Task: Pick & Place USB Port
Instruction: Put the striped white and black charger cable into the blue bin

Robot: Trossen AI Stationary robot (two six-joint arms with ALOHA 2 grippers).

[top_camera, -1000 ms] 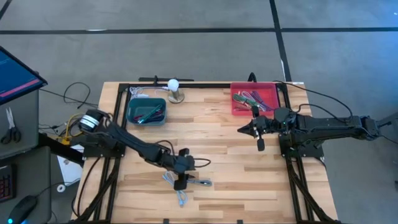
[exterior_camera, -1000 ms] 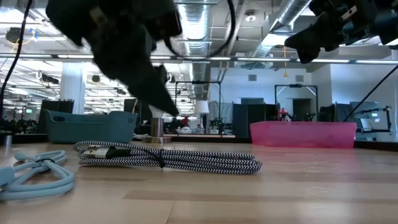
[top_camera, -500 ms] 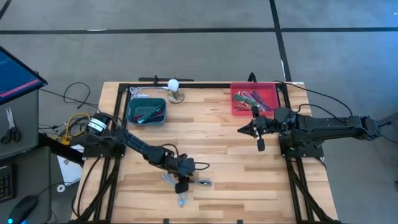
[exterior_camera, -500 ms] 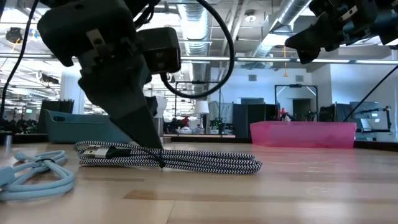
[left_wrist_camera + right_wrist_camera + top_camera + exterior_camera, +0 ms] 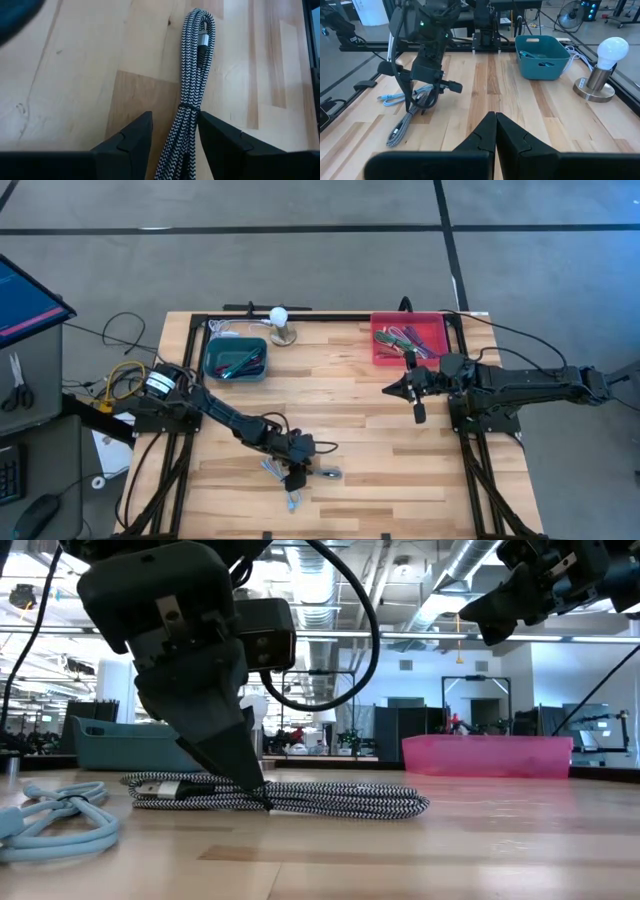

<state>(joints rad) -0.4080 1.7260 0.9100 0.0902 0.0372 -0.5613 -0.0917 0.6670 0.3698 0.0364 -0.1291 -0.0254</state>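
A black-and-white braided USB cable [image 5: 196,60], tied into a long bundle, lies flat on the wooden table [image 5: 380,450] near its front edge. My left gripper [image 5: 175,142] is open and low over it, slanting down, one finger on each side of the bundle by its tie [image 5: 187,106]. The low view shows the fingertips [image 5: 252,790] down at the bundle [image 5: 330,804]. My right gripper [image 5: 495,122] is shut on nothing and hangs above the table's right half [image 5: 390,390]. My left gripper stands astride the braided bundle near its tie [image 5: 186,114], slanting down from the table's left with the fingers along the bundle. The bundle lies close against the inner side of one finger [image 5: 207,125], with a gap to the other. Whether it truly touches, I cannot tell.
A light blue cable [image 5: 60,820] lies coiled beside the braided one, on the left arm's side. At the far edge stand a teal bin [image 5: 235,360], a lamp with a white bulb [image 5: 281,323] and a red bin [image 5: 408,340] holding coloured cables.
My left gripper has come down onto the braided cable and rolled about its own axis, so its fingers now stand on either side of the bundle. The bundle has slid a little along the table. The right arm has kept still.
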